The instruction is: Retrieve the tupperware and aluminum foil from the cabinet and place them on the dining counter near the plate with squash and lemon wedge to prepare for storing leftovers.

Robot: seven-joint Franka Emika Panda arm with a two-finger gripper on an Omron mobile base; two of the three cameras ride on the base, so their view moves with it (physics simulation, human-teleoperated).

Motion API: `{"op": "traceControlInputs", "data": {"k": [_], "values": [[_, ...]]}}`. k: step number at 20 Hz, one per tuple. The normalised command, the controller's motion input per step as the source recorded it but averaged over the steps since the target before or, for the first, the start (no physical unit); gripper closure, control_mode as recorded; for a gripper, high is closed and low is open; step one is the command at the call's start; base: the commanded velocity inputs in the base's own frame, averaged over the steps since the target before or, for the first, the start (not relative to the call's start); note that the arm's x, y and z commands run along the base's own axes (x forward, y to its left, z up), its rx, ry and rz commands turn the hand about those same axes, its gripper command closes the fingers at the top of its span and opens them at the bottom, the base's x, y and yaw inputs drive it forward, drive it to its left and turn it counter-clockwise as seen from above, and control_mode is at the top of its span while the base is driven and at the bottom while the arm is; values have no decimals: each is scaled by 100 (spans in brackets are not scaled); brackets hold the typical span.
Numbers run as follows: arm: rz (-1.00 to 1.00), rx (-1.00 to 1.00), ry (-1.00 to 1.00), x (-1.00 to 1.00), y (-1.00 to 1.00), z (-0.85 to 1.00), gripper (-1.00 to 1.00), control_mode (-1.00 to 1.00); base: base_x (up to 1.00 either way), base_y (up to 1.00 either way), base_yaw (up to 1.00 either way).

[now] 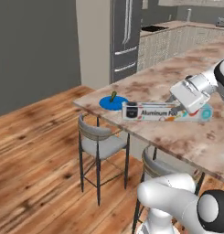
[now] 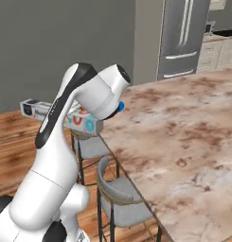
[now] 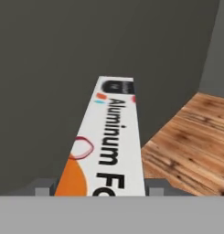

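Pincer (image 1: 173, 101) grasps the slim printed aluminum foil (image 1: 150, 111) box above the marbled surface (image 1: 195, 137); left base view adds the blue plate (image 1: 111, 103) at centre.

The light was even and soft in all three rendered views, with no clear single source. The mottled brown-and-cream marble-like table (image 1: 186, 137) carried no glare, and the long whitish-grey foil box with dark lettering (image 1: 166, 112) threw only a faint shadow beneath it at mid-frame. The plain grey wall (image 1: 35, 50) at the upper left stayed dull and dim. The warm wooden plank floor (image 1: 35, 173) showed a mild sheen. Edges looked slightly soft and pixelated throughout; lettering on the box blurred a little in the hand view, without edge distortion.
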Motion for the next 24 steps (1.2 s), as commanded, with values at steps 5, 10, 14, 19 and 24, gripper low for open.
{"op": "traceControlInputs", "data": {"k": [5, 10, 14, 19, 24], "values": [[0, 0, 0, 0, 0, 0, 100, 100, 62, 99, -60], [0, 0, 0, 0, 0, 0, 100, 100, 37, 100, -54], [0, 0, 0, 0, 0, 0, 100, 100, 25, 100, -52], [0, 0, 0, 0, 0, 0, 100, 100, 22, 100, -49], [0, 0, 0, 0, 0, 0, 100, 100, 32, 100, -26]]}}
